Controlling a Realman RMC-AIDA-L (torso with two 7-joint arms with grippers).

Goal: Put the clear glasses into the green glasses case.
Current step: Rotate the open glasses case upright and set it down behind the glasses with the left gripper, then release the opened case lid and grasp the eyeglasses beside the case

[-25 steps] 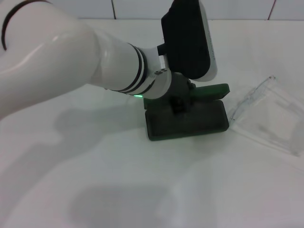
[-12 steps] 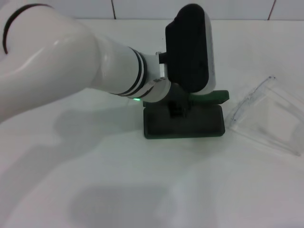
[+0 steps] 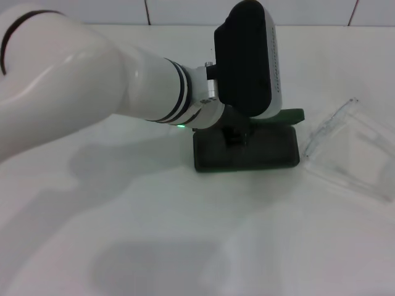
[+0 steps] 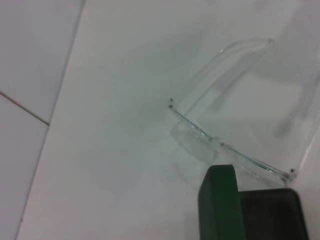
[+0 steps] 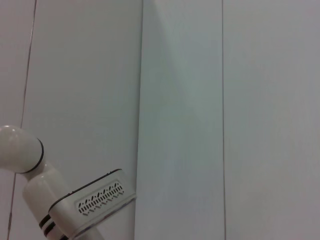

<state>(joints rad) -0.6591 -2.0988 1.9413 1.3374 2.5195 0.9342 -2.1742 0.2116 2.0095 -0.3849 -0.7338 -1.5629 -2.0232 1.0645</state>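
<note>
Since the earlier frames, our left arm has shifted a little toward our right, and the green glasses case (image 3: 247, 151) beneath it has moved the same way, so its far end now sits closer to the clear glasses (image 3: 349, 148). We see the case held open above the white counter (image 3: 185, 234), its dark tray facing up and its green lid (image 3: 290, 115) standing behind the tray, partly hidden by our wrist housing.

Our left gripper (image 3: 234, 132) reaches down to the case at the tray's back edge, next to the lid. Its fingers are mostly covered by the dark wrist block from the head view, and our left wrist view does not show them, so we cannot tell how far apart they stand, but they have hold of the case.

The clear glasses lie on the counter just beside the case's right end, outside it, with the temple arms spread away from the case. In our left wrist view the lens (image 4: 225, 147) runs close along the edge of the green lid (image 4: 220, 205), and we cannot tell whether the two touch.

Our right gripper appears in none of the views; its wrist camera looks at a white tiled wall (image 5: 200, 100).
</note>
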